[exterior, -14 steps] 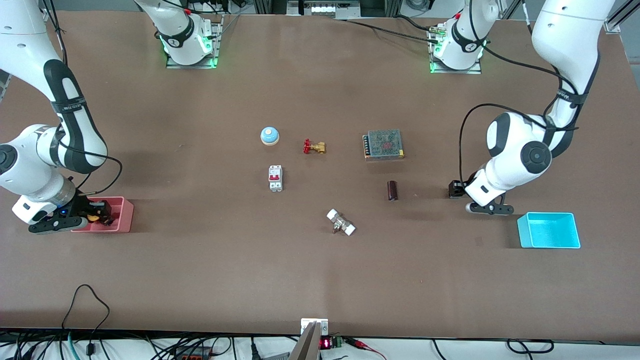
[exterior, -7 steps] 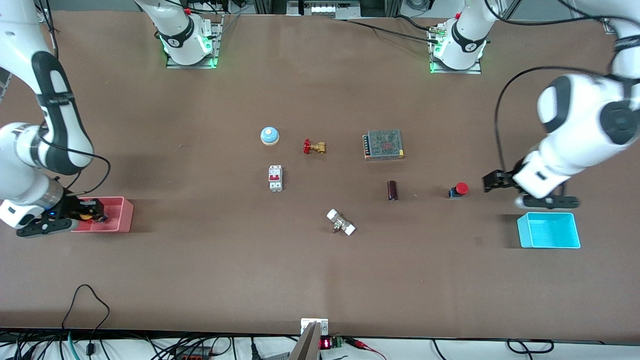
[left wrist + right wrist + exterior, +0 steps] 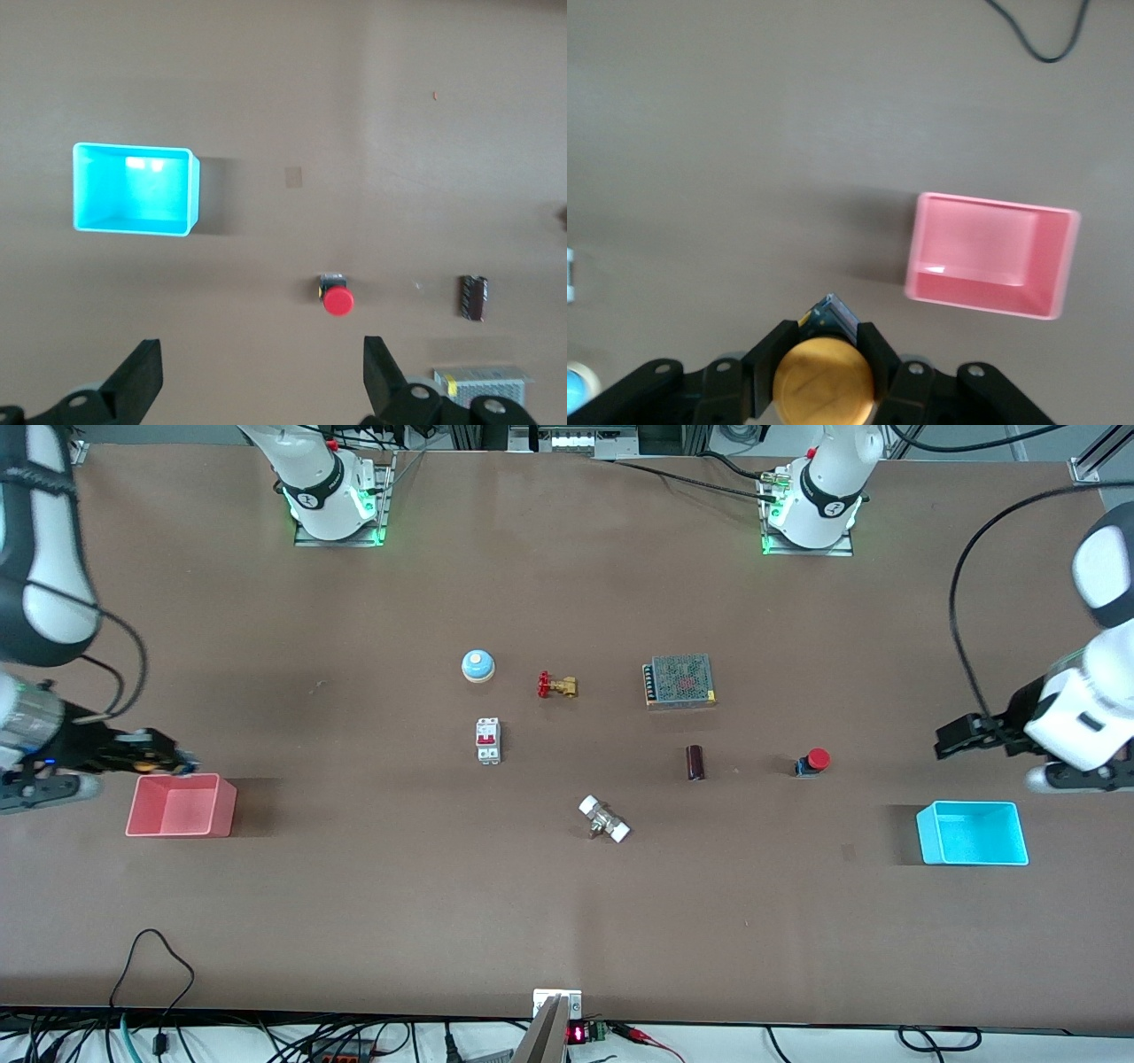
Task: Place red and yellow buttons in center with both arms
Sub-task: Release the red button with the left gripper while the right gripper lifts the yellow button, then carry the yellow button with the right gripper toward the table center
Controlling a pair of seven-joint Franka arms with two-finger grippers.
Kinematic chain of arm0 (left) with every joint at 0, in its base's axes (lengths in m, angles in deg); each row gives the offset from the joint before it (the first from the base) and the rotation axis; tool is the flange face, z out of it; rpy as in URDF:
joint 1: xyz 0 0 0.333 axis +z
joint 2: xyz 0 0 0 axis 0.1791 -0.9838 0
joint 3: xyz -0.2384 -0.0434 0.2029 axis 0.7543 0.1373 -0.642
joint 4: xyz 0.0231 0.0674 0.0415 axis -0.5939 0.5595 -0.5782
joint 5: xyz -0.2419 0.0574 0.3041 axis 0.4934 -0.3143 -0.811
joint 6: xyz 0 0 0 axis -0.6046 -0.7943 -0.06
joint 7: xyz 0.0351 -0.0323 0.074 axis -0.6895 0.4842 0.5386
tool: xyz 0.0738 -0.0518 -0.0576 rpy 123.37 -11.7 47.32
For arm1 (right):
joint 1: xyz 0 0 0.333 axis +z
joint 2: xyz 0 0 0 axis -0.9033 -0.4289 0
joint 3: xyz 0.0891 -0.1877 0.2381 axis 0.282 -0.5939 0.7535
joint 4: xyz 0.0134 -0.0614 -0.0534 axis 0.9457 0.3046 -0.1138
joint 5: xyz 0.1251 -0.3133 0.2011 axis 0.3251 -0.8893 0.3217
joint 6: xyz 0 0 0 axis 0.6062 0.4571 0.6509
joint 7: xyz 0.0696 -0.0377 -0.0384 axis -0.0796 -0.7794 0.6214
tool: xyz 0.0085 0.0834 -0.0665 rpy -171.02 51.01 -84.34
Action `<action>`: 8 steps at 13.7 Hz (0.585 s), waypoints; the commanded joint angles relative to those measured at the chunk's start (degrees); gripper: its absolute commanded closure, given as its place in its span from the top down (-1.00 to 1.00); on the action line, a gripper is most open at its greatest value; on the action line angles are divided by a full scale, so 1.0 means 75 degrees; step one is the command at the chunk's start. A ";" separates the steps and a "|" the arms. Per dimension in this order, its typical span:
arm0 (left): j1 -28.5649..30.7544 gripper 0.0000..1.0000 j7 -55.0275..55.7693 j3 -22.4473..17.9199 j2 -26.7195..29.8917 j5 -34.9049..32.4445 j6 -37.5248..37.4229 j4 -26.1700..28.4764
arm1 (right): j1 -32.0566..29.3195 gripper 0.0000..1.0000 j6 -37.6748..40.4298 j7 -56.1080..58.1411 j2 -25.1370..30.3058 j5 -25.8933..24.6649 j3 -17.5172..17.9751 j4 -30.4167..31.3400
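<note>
The red button point(image 3: 813, 762) stands on the brown tabletop beside a dark cylinder point(image 3: 695, 763), toward the left arm's end. It also shows in the left wrist view point(image 3: 337, 299). My left gripper point(image 3: 953, 740) is open and empty, raised over the table between the red button and the cyan bin point(image 3: 972, 833); its fingers point(image 3: 381, 372) are spread wide. My right gripper point(image 3: 164, 761) is shut on the yellow button point(image 3: 822, 382) and holds it in the air high over the table beside the pink bin point(image 3: 182, 806).
Around the middle lie a blue dome bell point(image 3: 477, 665), a brass valve with a red handle point(image 3: 556, 685), a white circuit breaker point(image 3: 488, 740), a white-ended fitting point(image 3: 604, 819) and a mesh-topped power supply point(image 3: 679, 681). The pink bin point(image 3: 992, 257) looks empty.
My left gripper let go of the red button and rose away toward the left arm's end. My right gripper lifted the yellow button out of the pink bin.
</note>
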 commanded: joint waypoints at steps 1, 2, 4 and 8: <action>0.0063 1.00 -0.0026 -0.0012 -0.0128 -0.0009 -0.1041 -0.1077 | 0.1094 -0.43 -0.0557 -0.1767 -0.0274 -0.0453 -0.0037 0.0154; 0.0133 1.00 -0.0014 0.0012 -0.0070 0.0003 -0.1078 -0.1113 | 0.1400 -0.43 -0.0827 -0.2341 -0.0426 -0.0641 -0.0025 0.0247; 0.0133 1.00 0.0021 0.0070 0.0106 -0.0009 -0.1090 -0.0963 | 0.2009 -0.43 -0.1540 -0.3210 -0.0824 -0.0853 -0.0025 0.0411; 0.0157 1.00 0.0021 0.0070 0.0095 -0.0020 -0.0611 -0.0482 | 0.2363 -0.43 -0.2853 -0.3611 -0.1353 -0.1333 -0.0025 0.0915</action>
